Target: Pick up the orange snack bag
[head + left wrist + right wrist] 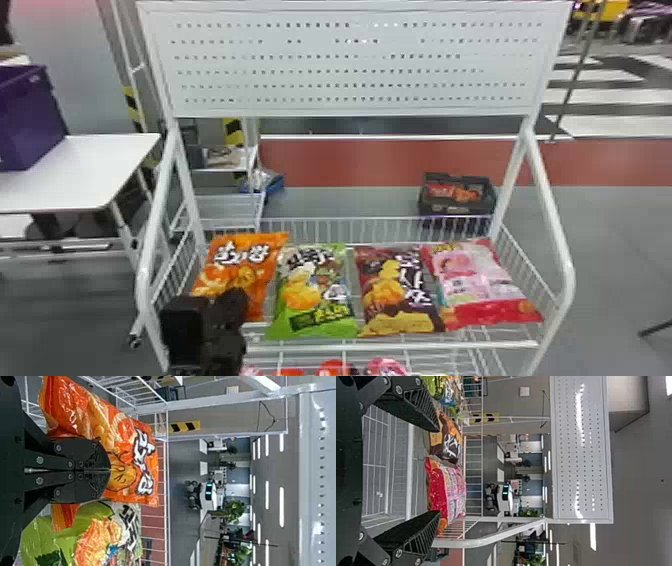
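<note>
In the head view my left gripper (pixel 232 302) is in front of the lower left part of the orange snack bag (pixel 240 262), which lies leftmost in the white wire basket. Seen from the left wrist, the two black fingers of my left gripper (pixel 110 470) are pressed together over the face of the orange snack bag (pixel 119 439). I cannot tell whether they touch the bag or have any of it pinched between them. My right gripper (pixel 440 471) stands wide open and holds nothing, in front of the basket's right part.
Right of the orange bag lie a green bag (pixel 315 295), a brown bag (pixel 395 292) and a pink bag (pixel 485 285). The basket's front rail (pixel 390 345) runs before them, and a white perforated panel (pixel 350 65) rises behind. More packages sit on the lower level.
</note>
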Robot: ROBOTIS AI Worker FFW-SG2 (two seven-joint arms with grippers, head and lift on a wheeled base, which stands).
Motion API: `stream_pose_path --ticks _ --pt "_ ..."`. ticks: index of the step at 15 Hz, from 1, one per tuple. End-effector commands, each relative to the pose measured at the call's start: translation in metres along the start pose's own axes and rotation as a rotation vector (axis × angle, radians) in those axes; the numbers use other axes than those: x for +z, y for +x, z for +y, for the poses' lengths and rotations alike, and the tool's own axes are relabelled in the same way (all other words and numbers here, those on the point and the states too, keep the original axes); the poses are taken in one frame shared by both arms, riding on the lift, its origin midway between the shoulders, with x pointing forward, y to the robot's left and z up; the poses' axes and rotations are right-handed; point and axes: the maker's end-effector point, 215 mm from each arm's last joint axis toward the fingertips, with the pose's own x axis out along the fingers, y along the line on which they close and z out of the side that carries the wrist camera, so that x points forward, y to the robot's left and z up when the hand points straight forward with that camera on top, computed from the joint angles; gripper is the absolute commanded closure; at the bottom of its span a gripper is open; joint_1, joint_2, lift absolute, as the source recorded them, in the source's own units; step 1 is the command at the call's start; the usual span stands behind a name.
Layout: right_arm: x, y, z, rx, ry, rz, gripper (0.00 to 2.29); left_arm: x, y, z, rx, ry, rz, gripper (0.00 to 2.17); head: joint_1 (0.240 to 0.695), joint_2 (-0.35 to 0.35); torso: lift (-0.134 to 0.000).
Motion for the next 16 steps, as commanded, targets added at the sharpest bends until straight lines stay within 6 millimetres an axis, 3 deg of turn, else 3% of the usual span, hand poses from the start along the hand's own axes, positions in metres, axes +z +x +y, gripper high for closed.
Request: stream_pose_path --ticks 1,4,14,16 --pt "0.000 0.000 0.000 0.000 -0.001 0.000 0.17 0.014 -0.022 0.001 -0.002 -0.025 -0.032 1.38 0.499 0.000 0.000" --pt "0.000 0.002 0.000 0.001 0.001 -0.002 0.17 0.028 -0.053 0.003 -0.008 -0.060 -0.090 1.38 0.499 0.000 0.000" --pt "-0.004 0.004 -0.003 -0.006 0.005 0.003 0.17 0.022 -0.165 0.013 -0.032 -0.160 -0.245 1.38 0.499 0.000 0.000" --pt "-0.004 0.004 -0.004 -0.004 0.004 0.002 0.17 0.017 -0.177 0.018 -0.025 -0.133 -0.250 1.38 0.499 0.000 0.000"
